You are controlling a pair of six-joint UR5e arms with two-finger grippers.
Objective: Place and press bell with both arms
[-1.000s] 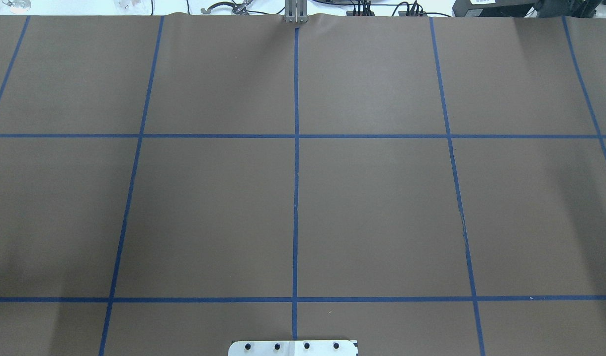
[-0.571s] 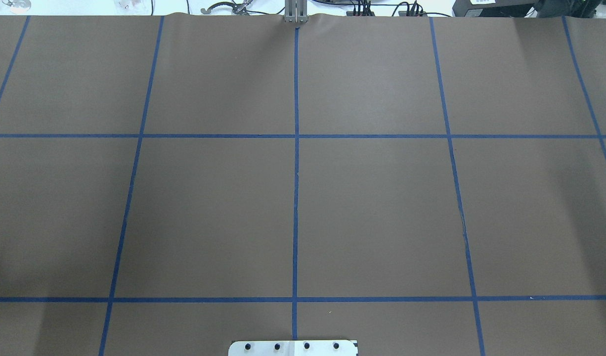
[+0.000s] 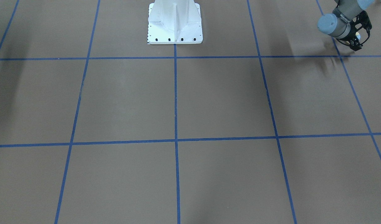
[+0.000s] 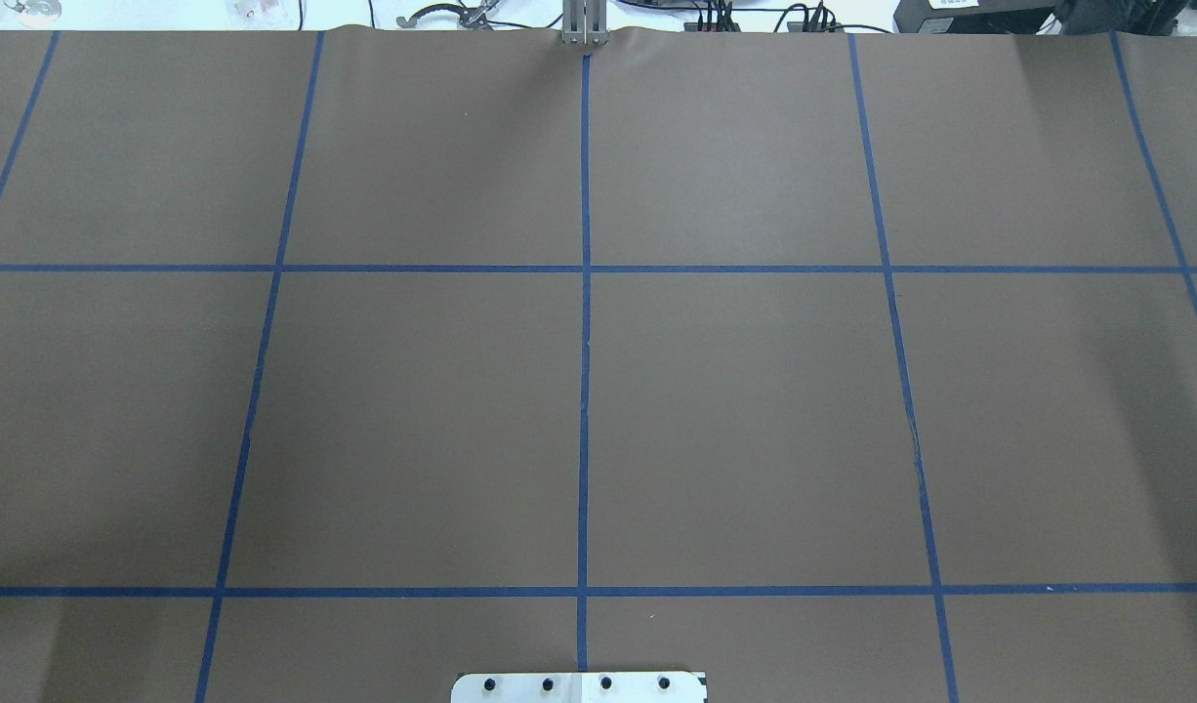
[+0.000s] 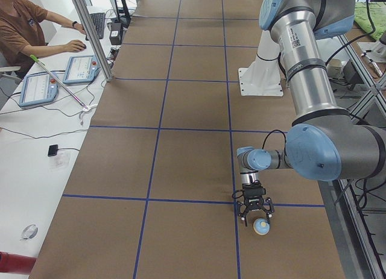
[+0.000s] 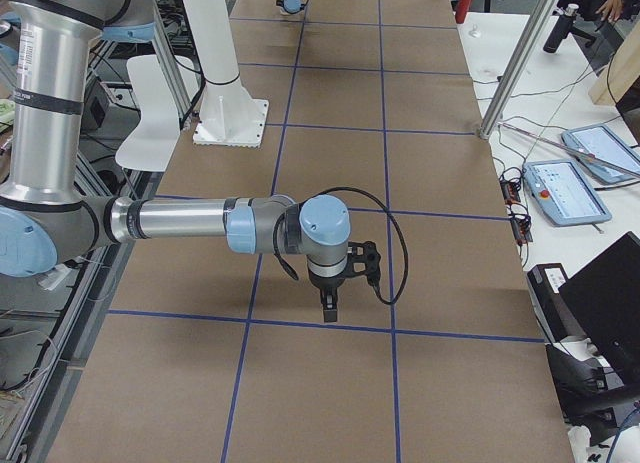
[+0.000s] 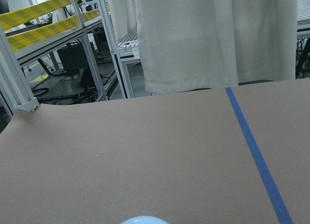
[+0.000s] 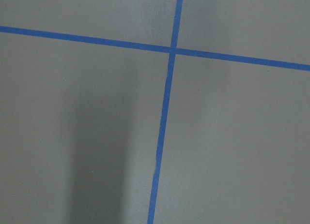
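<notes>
The light-blue bell point(image 5: 261, 226) stands on the brown table near its left end, close to the robot's side. My left gripper point(image 5: 256, 217) hangs just over it, fingers spread, the bell at their tips. In the front-facing view the left gripper point(image 3: 357, 40) is at the top right with a bit of the bell point(image 3: 358, 36) between its fingers. The bell's top point(image 7: 144, 220) shows at the left wrist view's bottom edge. My right gripper point(image 6: 330, 311) points down over a blue tape line. It shows only in the exterior right view, and it is open.
The white pedestal point(image 3: 175, 21) is bolted at the robot's side of the table point(image 4: 755, 410), which carries a grid of blue tape. An operator point(image 5: 24, 26) sits at a side bench with tablets point(image 5: 39, 86). Neither arm shows in the overhead view.
</notes>
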